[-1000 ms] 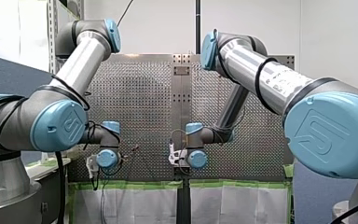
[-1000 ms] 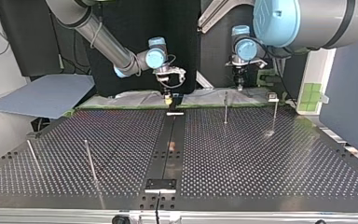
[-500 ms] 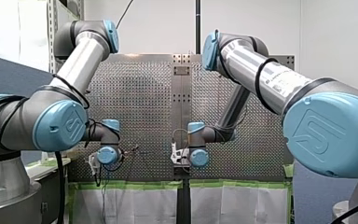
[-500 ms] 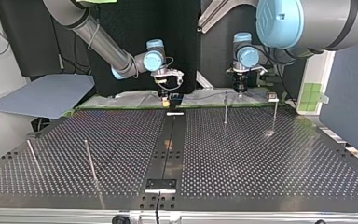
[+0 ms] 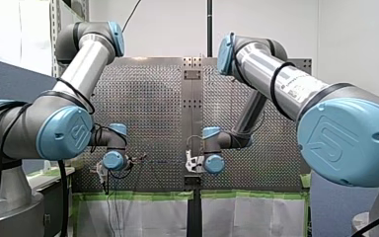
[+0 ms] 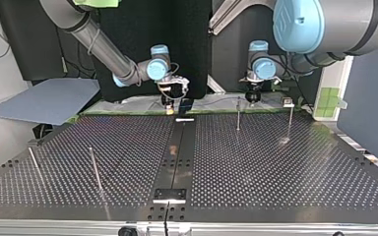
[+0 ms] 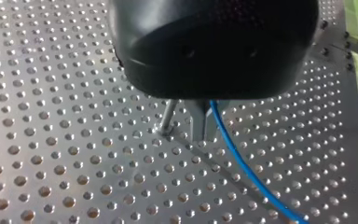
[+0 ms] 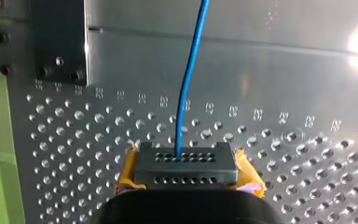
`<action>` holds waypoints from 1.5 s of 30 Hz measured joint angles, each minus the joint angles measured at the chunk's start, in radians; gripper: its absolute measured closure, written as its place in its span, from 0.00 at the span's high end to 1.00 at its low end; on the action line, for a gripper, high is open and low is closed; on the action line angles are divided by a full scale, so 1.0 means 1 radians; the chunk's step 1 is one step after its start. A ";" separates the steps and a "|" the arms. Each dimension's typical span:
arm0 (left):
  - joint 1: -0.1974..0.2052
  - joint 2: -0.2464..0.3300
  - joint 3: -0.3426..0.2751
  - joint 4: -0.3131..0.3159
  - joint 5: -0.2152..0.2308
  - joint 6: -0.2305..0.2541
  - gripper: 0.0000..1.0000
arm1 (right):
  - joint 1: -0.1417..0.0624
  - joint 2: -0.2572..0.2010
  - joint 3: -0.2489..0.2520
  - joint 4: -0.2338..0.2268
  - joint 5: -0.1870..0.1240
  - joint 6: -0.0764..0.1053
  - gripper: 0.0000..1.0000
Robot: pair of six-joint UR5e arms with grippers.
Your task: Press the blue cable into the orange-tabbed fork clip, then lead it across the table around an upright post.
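The thin blue cable [image 8: 187,93], probably light and limp, spans from the black left gripper [image 7: 204,134] toward 3 o'clock in the front view to the yellow-padded right gripper [image 8: 186,161], the left fingers clenched on it and the right ones on the dark holed block it runs into, so short, taut holds should suit.

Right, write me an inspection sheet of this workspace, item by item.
Surface: perforated metal table, dark strip down its middle.
Job's things: blue cable runs between both pincers; four upright posts on the table; fork clip not made out.
Clutter: nothing seen.
Pincers: left pincer shut on the blue cable, beside a post; right pincer, yellow pads, holding the dark holed block with the blue cable in it.
Cables: black cables looped along both arms.
Surroundings: green tape and white sheeting at the table's edge; grey board at the top view's left.
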 joint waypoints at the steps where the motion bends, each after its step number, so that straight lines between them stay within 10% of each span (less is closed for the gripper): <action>1: 0.003 0.000 0.002 -0.001 0.004 -0.005 0.00 | -0.004 0.000 0.000 0.001 0.000 0.000 0.00; 18: 0.036 0.000 0.020 0.054 0.073 -0.095 0.00 | -0.061 0.000 -0.046 0.018 -0.011 0.000 0.00; 34: 0.048 0.000 0.028 0.054 0.025 -0.084 0.00 | -0.078 0.000 -0.109 0.071 -0.014 0.000 0.00; 36: 0.050 0.001 0.028 0.060 0.026 -0.083 0.25 | -0.079 0.000 -0.109 0.073 -0.014 -0.001 0.00; 45: 0.052 0.001 0.027 0.111 0.070 -0.075 0.71 | -0.086 0.000 -0.110 0.078 -0.016 -0.004 0.00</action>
